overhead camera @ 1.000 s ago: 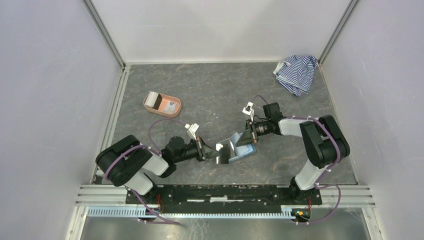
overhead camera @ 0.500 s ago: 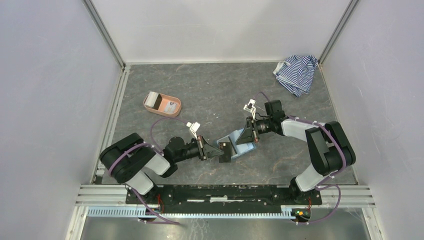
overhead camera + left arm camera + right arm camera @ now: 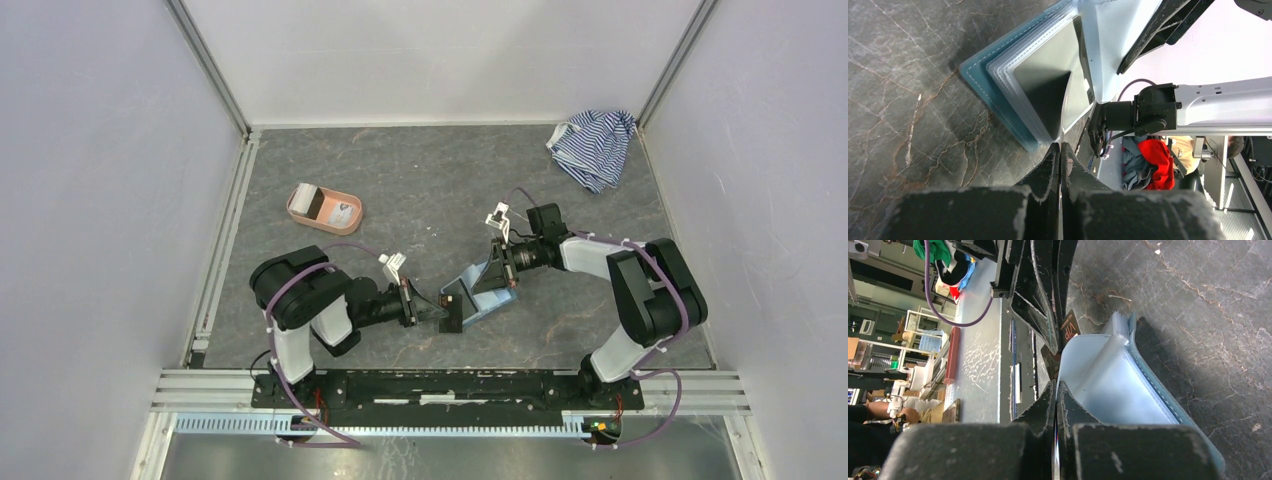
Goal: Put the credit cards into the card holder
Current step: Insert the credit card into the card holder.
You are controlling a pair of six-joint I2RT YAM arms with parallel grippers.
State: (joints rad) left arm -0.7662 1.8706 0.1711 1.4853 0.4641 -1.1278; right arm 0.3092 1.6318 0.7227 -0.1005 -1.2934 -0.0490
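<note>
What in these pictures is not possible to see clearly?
- Top view: the number of cards in the pink tray; too small.
- Top view: whether the dark card has entered the card holder; the left hand partly covers that spot.
- Right wrist view: most of that card; the holder's flap hides it.
- Left wrist view: the card's print; it shows edge-on.

The only readable marking is "VIP", in orange letters on the dark credit card point(image 3: 1069, 326) in the right wrist view; a smaller line beside it is too small to make out
</note>
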